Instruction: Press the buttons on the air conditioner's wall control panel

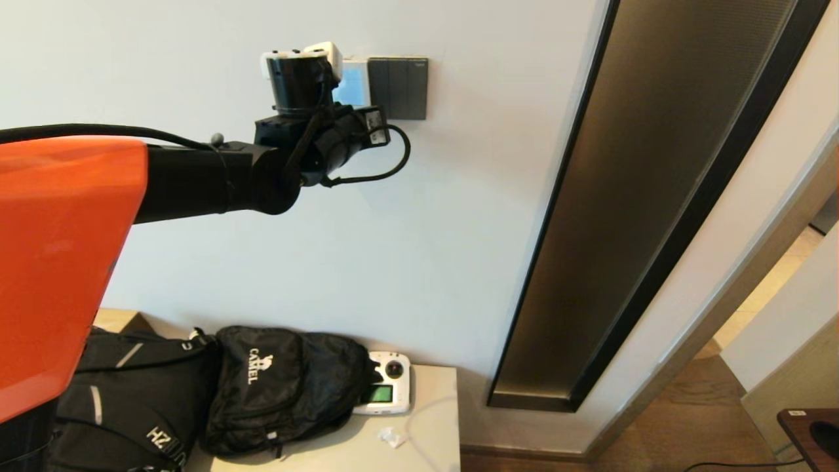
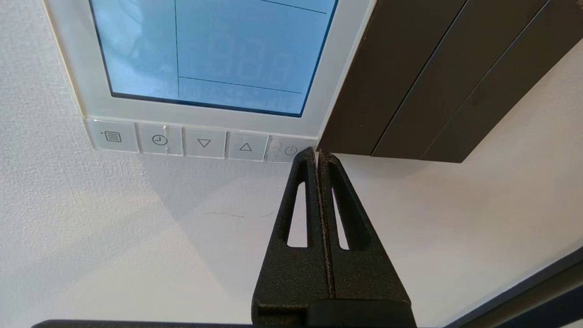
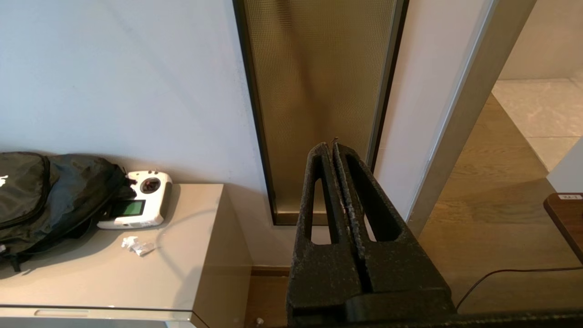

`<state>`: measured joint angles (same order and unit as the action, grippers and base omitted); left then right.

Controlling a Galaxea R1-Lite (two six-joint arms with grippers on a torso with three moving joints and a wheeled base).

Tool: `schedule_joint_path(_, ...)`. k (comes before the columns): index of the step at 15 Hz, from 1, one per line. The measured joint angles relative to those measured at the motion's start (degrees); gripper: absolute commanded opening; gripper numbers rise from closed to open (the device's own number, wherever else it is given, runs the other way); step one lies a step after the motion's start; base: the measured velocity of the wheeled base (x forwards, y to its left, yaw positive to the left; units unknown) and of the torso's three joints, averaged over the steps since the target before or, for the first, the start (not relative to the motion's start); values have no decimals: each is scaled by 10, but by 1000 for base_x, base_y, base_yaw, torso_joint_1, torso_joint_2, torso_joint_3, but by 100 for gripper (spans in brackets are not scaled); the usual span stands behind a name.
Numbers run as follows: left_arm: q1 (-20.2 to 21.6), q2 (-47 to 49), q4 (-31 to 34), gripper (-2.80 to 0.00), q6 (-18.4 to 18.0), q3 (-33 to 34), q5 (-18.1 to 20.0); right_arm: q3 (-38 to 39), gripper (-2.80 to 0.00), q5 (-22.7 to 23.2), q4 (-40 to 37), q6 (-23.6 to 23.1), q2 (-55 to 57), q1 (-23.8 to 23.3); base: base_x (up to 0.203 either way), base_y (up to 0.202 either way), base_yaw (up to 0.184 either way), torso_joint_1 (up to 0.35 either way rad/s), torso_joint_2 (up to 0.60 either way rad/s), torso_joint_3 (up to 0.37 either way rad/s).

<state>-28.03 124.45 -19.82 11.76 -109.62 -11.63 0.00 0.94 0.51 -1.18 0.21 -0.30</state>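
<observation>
Left end effector (image 2: 317, 155), fingers pressed together, is sitting at the power button (image 2: 290, 151); the dark switch plate (image 2: 437, 77) is crowding it on one side, while bare wall (image 2: 114, 218) below the button row (image 2: 182, 142) is lying open for passage.
</observation>
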Motion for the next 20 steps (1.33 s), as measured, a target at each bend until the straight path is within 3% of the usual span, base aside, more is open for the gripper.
schedule_joint_path(5, -7, -42, -17, -280, 1, 54, 0, 0, -280, 0, 0, 0, 0, 0, 0, 0, 0, 0, 0, 0)
schedule_joint_path(9, -25, -126, -57, -280, -3, 164, 0, 0, -280, 0, 0, 0, 0, 0, 0, 0, 0, 0, 0, 0)
schedule_joint_path(15, -18, -332, -71, -280, -4, 418, 0, 0, -280, 0, 0, 0, 0, 0, 0, 0, 0, 0, 0, 0)
schedule_joint_path(20, 58, -572, -63, -280, -35, 652, -15, 0, -280, 0, 0, 0, 0, 1, 0, 0, 0, 0, 0, 0)
